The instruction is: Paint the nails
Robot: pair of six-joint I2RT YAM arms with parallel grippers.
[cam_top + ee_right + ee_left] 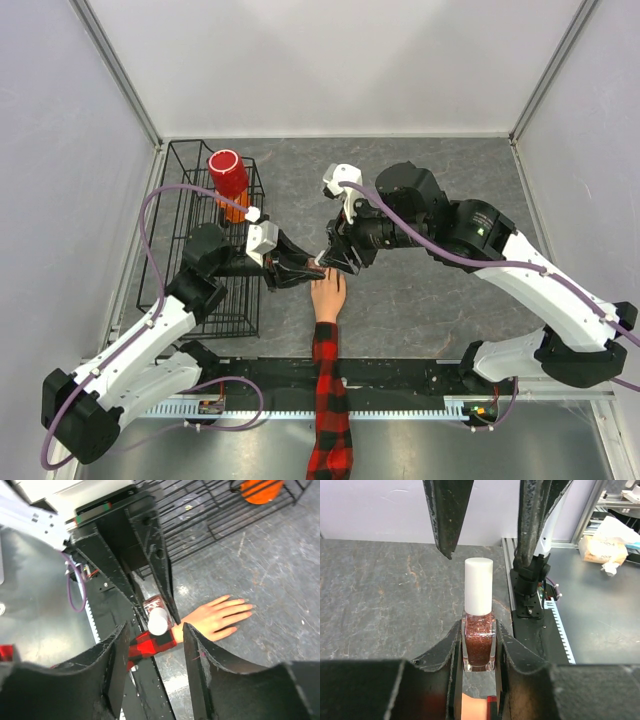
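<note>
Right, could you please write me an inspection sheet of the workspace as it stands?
Surface: grey stone-patterned table, no spills seen.
Job's things: mannequin hand lies flat in a plaid sleeve; nails too small to judge; nail polish bottle upright, white cap on.
Clutter: black wire rack at left, holding a red cup and something orange.
Grippers: left gripper shut on the bottle; right gripper open, fingers either side of the cap, not touching.
Cables: purple cables looped along both arms, none on the hand.
Surroundings: white enclosure walls; boxes on a side bench.
</note>
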